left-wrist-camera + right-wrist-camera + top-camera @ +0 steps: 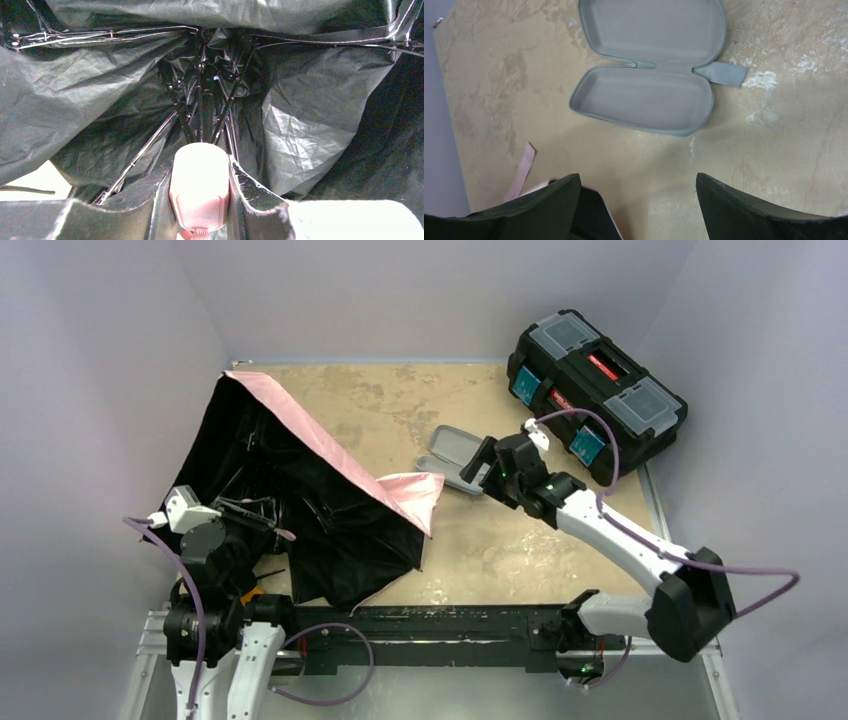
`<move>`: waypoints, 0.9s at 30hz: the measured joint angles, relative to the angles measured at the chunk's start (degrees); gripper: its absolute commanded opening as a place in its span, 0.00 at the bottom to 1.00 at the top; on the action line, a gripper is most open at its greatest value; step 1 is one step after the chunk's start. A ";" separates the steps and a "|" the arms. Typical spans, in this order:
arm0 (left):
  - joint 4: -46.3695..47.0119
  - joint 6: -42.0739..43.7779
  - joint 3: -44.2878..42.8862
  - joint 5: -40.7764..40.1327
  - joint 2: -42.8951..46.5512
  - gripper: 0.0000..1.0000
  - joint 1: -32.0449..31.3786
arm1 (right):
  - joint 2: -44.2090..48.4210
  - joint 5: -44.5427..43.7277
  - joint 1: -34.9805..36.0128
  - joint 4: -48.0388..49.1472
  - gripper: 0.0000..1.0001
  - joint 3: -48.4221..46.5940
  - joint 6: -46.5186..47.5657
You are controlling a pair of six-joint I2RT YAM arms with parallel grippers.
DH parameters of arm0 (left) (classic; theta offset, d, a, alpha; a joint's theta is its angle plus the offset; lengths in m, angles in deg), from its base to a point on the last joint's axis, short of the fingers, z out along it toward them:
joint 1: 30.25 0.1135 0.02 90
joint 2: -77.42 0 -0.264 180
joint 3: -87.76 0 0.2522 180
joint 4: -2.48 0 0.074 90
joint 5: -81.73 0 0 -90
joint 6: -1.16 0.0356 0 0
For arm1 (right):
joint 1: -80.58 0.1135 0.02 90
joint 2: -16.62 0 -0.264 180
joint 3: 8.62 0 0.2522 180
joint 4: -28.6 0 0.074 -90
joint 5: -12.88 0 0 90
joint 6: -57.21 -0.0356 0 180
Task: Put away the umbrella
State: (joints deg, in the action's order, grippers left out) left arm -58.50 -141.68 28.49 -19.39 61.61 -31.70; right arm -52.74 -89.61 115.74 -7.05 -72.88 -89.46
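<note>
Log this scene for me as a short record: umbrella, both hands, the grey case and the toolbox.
umbrella: open, lying on the table's left side, black lining showing
left hand: shut on the pink handle
right hand: open, empty, by the grey case
grey case: unzipped, lying open, both halves empty
toolbox: black, closed, far right corner

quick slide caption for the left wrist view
Left pincer shut on the pink handle of the opened umbrella, seen from underneath

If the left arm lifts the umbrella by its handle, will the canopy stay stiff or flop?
Probably floppy: the canopy lies crumpled on thin ribs. It likely is light but would drag. The smooth handle may slip between the fingers.
</note>
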 measured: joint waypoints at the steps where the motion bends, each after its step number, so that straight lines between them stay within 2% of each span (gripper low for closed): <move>1: -0.92 0.13 0.09 0.33 0.63 0.00 0.00 | -1.90 0.26 -0.37 1.29 0.87 -0.13 -0.07; 10: -5.53 2.29 -0.17 1.88 3.19 0.00 0.00 | -15.72 2.25 -3.13 7.17 0.83 -1.09 -0.13; 14: -6.56 3.02 -0.74 1.97 3.32 0.00 0.00 | -18.88 3.13 -4.55 9.22 0.74 -1.16 -0.04; 17: -6.95 3.08 -0.76 2.01 3.41 0.00 0.00 | -21.46 3.43 -5.33 10.54 0.59 -1.73 0.20; 20: -7.04 3.17 -0.76 2.36 3.41 0.00 0.00 | -23.93 4.72 -6.08 12.02 0.34 -2.23 0.61; 23: -7.08 3.21 -0.76 2.62 3.41 0.00 0.00 | -25.90 5.92 -6.69 13.18 0.04 -2.40 0.92; 24: -7.08 3.41 -0.76 2.80 3.41 0.00 0.00 | -26.40 6.23 -6.86 13.35 0.00 -2.56 0.98; 27: -7.10 4.07 -0.76 3.26 3.45 0.00 0.00 | -27.87 6.82 -7.69 13.55 0.00 -3.93 1.22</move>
State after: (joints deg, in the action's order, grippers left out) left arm -65.61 -137.62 27.72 -16.13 65.06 -31.70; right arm -80.61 -82.79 108.05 6.50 -76.82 -88.23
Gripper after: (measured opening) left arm 0.313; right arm 0.016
